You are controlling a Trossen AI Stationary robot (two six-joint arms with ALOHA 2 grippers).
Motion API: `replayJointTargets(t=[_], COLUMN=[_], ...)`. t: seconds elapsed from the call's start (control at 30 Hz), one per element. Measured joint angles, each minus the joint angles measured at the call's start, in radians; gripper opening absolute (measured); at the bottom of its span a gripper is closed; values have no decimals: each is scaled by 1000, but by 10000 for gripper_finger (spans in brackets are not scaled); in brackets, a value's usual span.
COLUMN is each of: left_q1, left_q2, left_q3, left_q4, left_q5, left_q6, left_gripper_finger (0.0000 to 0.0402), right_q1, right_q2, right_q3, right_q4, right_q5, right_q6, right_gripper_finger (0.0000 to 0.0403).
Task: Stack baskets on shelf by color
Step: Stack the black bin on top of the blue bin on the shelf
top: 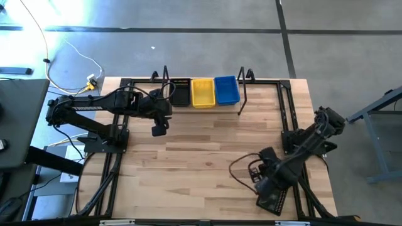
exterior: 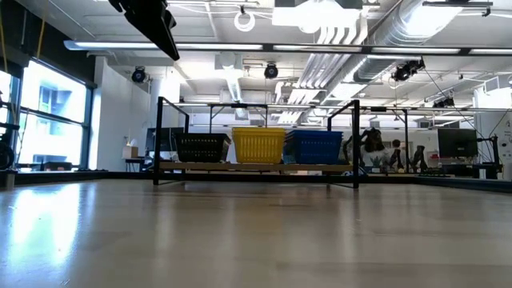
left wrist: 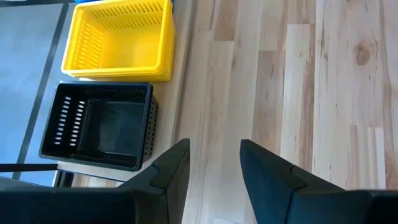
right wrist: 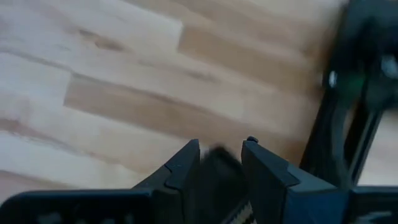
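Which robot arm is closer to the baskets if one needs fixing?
The left one, probably. The left pincer hovers open just in front of the black basket on the shelf, beside the yellow basket. The right pincer sits at the table's near right corner.

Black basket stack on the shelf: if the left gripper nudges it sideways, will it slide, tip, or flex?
The black basket stack looks like thin perforated plastic, so probably light with walls that flex. It sits flat on the shelf board, low and wide, so it should slide rather than tip. The yellow stack beside it would likely get pushed too.
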Motion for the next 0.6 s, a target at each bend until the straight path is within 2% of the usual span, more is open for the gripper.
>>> replayJointTargets(t=[0.17, 0.27, 0.43, 0.6], left_q1=[0, 0, 0, 0], left_q2=[0, 0, 0, 0], left_q3=[0, 0, 0, 0], left_q4=[0, 0, 0, 4], left_q5=[0, -1, -3, -3], left_q6=[1, 0, 0, 0], left_gripper_finger=[130, 130, 130, 130], right_q1=[94, 132, 160, 153], right_q2=[0, 5, 27, 57], right_q3=[0, 0, 0, 0], right_q4=[36, 61, 115, 207], right_q5=[-75, -124, -136, -98], right_q6=[212, 224, 224, 224], right_gripper_finger=[106, 106, 106, 106])
